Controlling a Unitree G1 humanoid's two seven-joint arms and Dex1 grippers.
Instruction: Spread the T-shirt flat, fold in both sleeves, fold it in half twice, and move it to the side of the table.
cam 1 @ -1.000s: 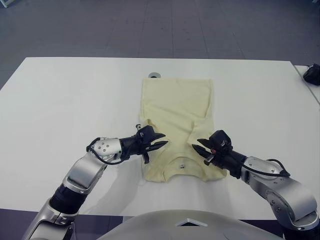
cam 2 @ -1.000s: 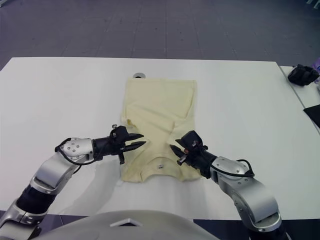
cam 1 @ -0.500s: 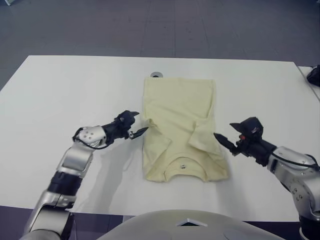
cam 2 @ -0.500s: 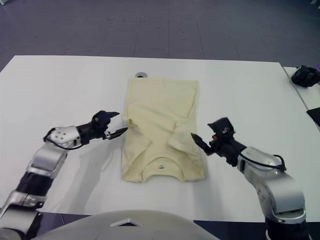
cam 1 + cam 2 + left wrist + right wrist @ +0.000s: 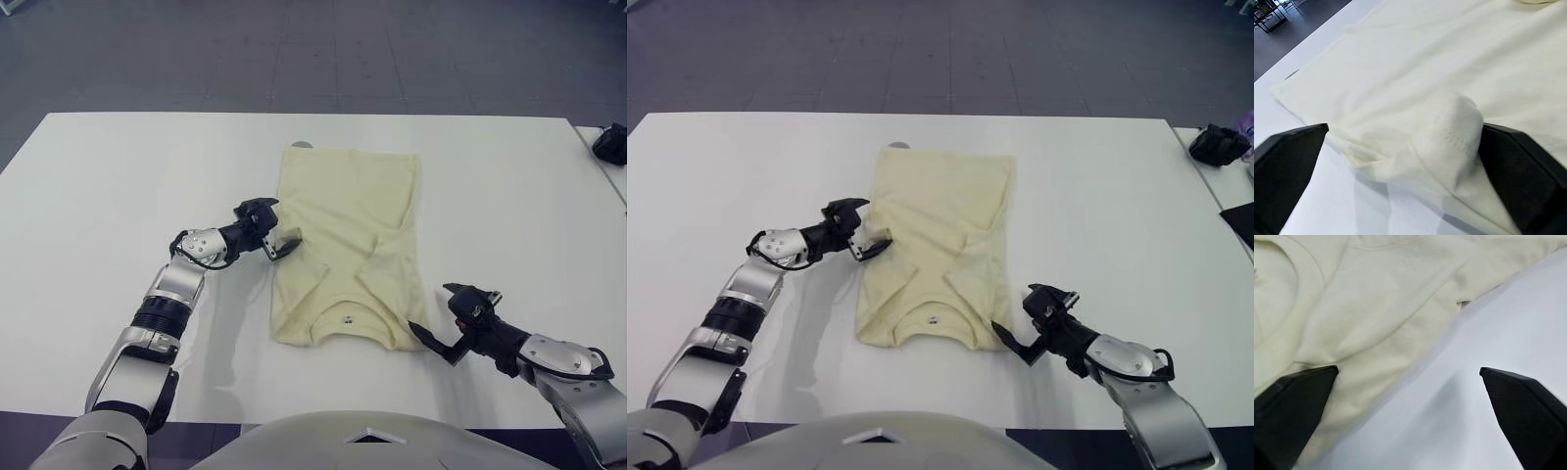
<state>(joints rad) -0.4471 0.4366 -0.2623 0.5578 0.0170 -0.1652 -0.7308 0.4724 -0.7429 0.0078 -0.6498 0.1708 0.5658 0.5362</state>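
The pale yellow cotton T-shirt (image 5: pixel 348 211) lies flat in the middle of the white tabletop (image 5: pixel 108 186), collar nearest the robot, both sleeves folded inward, so 2 steps look done. The 2 half-folds and the move aside remain. The left pincer (image 5: pixel 283 244) gapes wide around a raised fold at the shirt's left edge, not clamped. The right pincer (image 5: pixel 438 345) sits open and empty at the near right corner.

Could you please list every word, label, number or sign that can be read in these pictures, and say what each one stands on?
No text can be read in any view.
The small dark mark just below the neckline of the T-shirt is too small to read.
The table shows no print or sign.
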